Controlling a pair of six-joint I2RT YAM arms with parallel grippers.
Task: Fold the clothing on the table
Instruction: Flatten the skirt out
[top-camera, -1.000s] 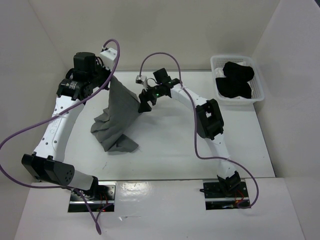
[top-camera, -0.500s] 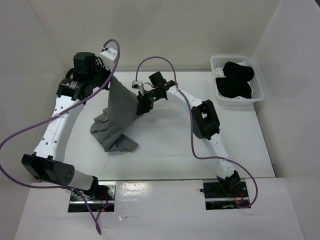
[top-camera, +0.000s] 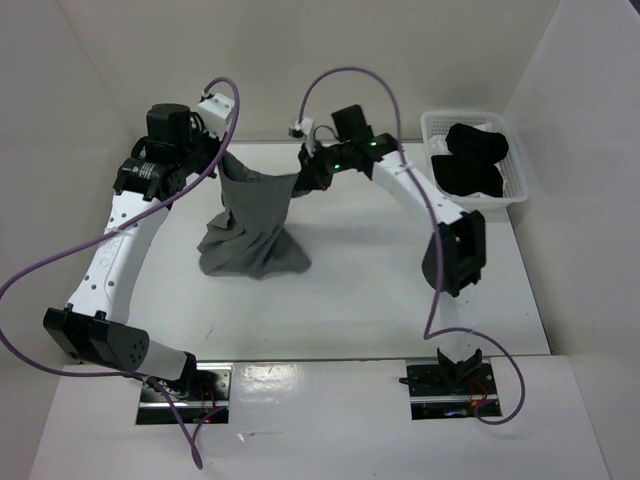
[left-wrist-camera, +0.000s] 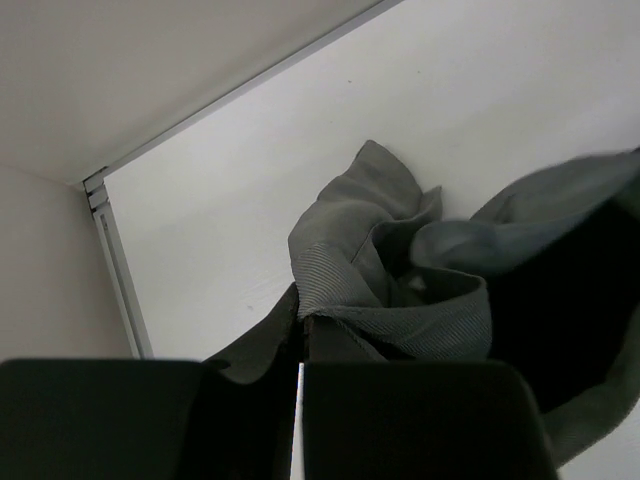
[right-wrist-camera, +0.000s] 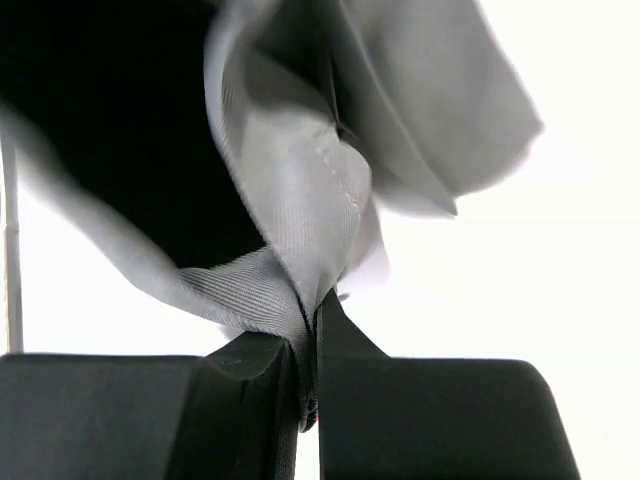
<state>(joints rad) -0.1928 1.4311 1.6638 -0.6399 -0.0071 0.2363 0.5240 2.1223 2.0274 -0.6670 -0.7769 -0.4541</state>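
Gripping the skirt (top-camera: 250, 235) — left tool (left-wrist-camera: 301, 335) clamped on one upper corner, right tool (right-wrist-camera: 310, 345) clamped on the other

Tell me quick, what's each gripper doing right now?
Left gripper: shut on the grey skirt.
Right gripper: shut on the grey skirt too, at another edge.

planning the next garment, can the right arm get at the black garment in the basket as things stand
Probably not yet: the right gripper is shut on the grey skirt, holding it up with the left gripper. Otherwise nothing stands between it and the black garment.
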